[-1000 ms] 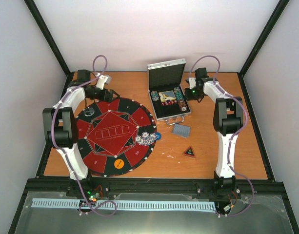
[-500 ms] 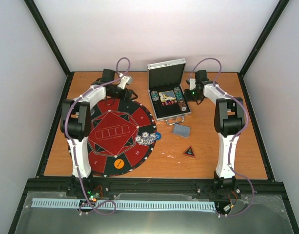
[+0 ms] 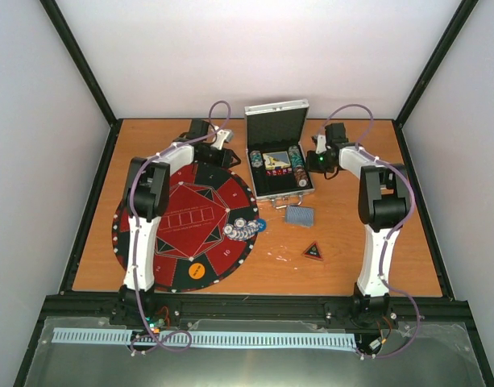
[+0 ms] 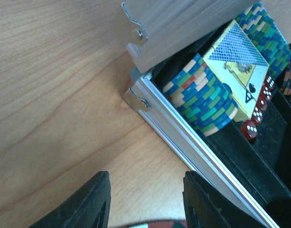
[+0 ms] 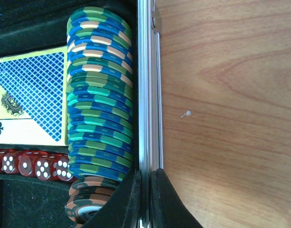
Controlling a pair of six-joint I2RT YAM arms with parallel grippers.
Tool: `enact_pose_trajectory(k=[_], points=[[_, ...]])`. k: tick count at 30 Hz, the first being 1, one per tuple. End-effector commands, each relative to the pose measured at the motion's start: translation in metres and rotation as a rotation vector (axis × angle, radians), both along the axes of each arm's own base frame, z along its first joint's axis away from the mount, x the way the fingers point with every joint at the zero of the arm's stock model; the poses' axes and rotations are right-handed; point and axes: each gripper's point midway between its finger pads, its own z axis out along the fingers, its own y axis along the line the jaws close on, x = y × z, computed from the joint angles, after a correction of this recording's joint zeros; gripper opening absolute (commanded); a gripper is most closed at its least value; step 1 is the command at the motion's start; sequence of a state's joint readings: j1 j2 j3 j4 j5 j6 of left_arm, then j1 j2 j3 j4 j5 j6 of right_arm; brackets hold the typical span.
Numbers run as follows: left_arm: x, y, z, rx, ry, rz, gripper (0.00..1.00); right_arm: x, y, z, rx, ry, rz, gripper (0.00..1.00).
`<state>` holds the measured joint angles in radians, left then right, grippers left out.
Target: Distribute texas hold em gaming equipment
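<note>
The open silver case (image 3: 288,185) holds rows of blue-green poker chips (image 5: 100,95) (image 4: 202,102), a blue-backed card deck (image 5: 26,99) and red dice (image 5: 36,167). My right gripper (image 5: 146,190) (image 3: 309,164) is shut on the case's right wall, one finger inside by the chips and one outside. Just off the case's left wall, my left gripper (image 4: 147,199) (image 3: 228,153) hangs over bare wood, open and empty. More chips (image 3: 242,229) and a blue disc (image 3: 261,225) lie at the mat's right edge. Grey-blue cards (image 3: 299,215) and the triangle marker (image 3: 313,251) rest on the table in front of the case.
The round red-and-black mat (image 3: 142,214) covers the table's left half, with a yellow disc (image 3: 196,270) near its front. The case lid (image 3: 275,125) stands upright at the back. Black frame posts border the table.
My left arm has swung right, from the middle of the mat's back edge to the case's left wall, its jaws narrowing. The right gripper has closed down onto the case's right wall.
</note>
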<state>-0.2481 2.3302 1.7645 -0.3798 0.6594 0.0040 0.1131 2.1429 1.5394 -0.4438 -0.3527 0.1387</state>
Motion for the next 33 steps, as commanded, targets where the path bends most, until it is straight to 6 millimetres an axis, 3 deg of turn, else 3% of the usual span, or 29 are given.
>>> enact_pose_trajectory(k=[1, 12, 18, 23, 28, 33], points=[[0.015, -0.019, 0.01, -0.04, -0.041, -0.009, 0.44, -0.028, 0.001, -0.014, 0.029, 0.105, -0.037, 0.08], [0.03, -0.045, -0.023, -0.017, -0.032, -0.042, 0.42, -0.044, 0.005, -0.013, 0.095, 0.122, -0.085, 0.07], [0.046, -0.054, -0.019, -0.035, -0.081, -0.035, 0.42, -0.057, 0.005, -0.016, 0.113, 0.135, -0.103, 0.07], [0.047, -0.063, -0.02, -0.028, -0.109, -0.067, 0.42, -0.065, 0.003, -0.015, 0.122, 0.131, -0.129, 0.07], [0.037, -0.087, -0.024, -0.03, -0.157, -0.156, 0.43, -0.065, -0.008, -0.011, 0.08, 0.11, -0.179, 0.07], [0.036, -0.094, -0.029, -0.044, -0.148, -0.158, 0.43, -0.064, -0.038, -0.013, 0.047, 0.115, -0.3, 0.03]])
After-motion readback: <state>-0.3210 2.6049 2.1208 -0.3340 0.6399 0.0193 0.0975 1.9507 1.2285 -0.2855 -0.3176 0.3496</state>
